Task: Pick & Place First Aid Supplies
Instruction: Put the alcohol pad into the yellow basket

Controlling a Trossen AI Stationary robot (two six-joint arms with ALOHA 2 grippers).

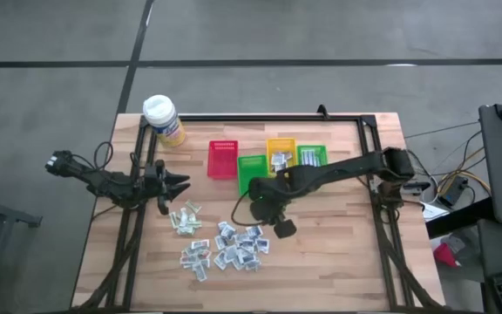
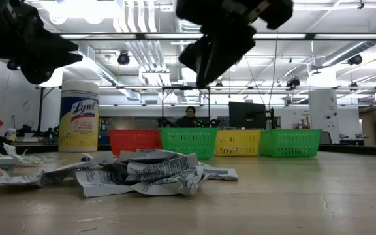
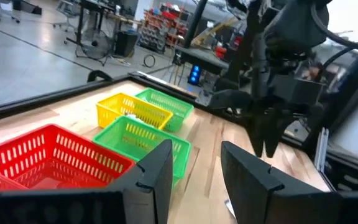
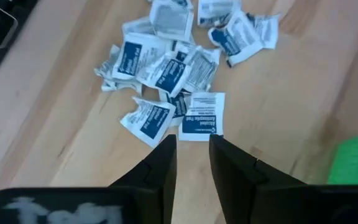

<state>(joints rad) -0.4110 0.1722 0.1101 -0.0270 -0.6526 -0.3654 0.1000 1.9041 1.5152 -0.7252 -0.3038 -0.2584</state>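
The first aid supplies (image 1: 229, 244) are small white and blue packets. They lie flat in a loose pile on the wooden table, with a smaller cluster (image 1: 186, 218) to the pile's left. My right gripper (image 1: 260, 209) hangs above the pile's far right edge, slanting down, clear of the table in the low view (image 2: 214, 52). Its fingers are open by a narrow gap (image 4: 192, 146) with only bare wood between them, and a packet (image 4: 202, 116) lies just beyond the tips. My left gripper (image 1: 179, 183) waits at the table's left, level and open (image 3: 194, 168), holding nothing.
A red bin (image 1: 223, 159), a green bin (image 1: 251, 173), a yellow bin (image 1: 281, 153) with a few packets inside and a second green bin (image 1: 312, 157) stand in a row behind the pile. A wipes canister (image 1: 162, 119) stands at the far left corner.
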